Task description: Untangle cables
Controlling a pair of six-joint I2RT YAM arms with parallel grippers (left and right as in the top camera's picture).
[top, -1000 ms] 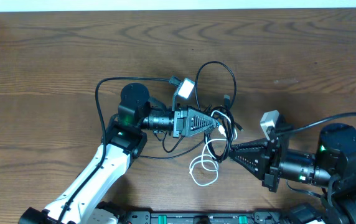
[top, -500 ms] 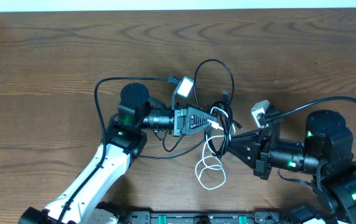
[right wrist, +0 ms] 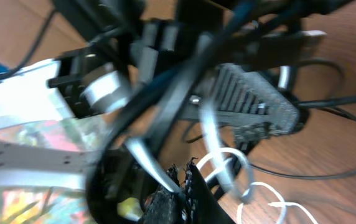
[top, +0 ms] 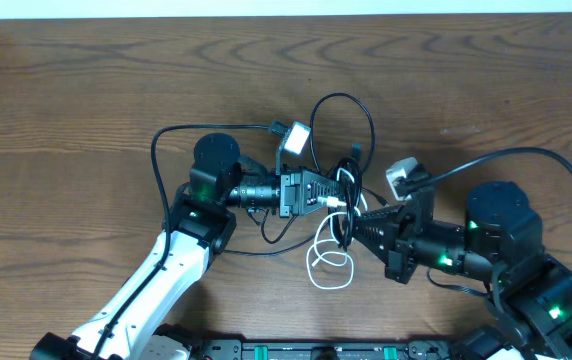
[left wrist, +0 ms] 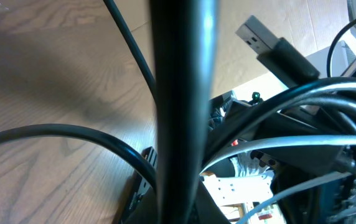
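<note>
Overhead view of a brown wood-grain table [top: 86,80]. The left arm [top: 166,260] rises from the lower left of the frame, bends at a black joint and reaches right. Its left pincer [top: 342,200] is buried in the tangle at frame centre. The right arm [top: 496,230] comes from the lower right and points left, with the right pincer [top: 356,226] at the same tangle. Both pincers are closed, though both wrist views are crowded or blurred. The cables [top: 349,185] are thin black cords knotted with 1 white cord [top: 310,268], which loops below centre. A black loop [top: 343,97] arches above. A USB plug [left wrist: 270,38] shows at the upper right of the left wrist view.
</note>
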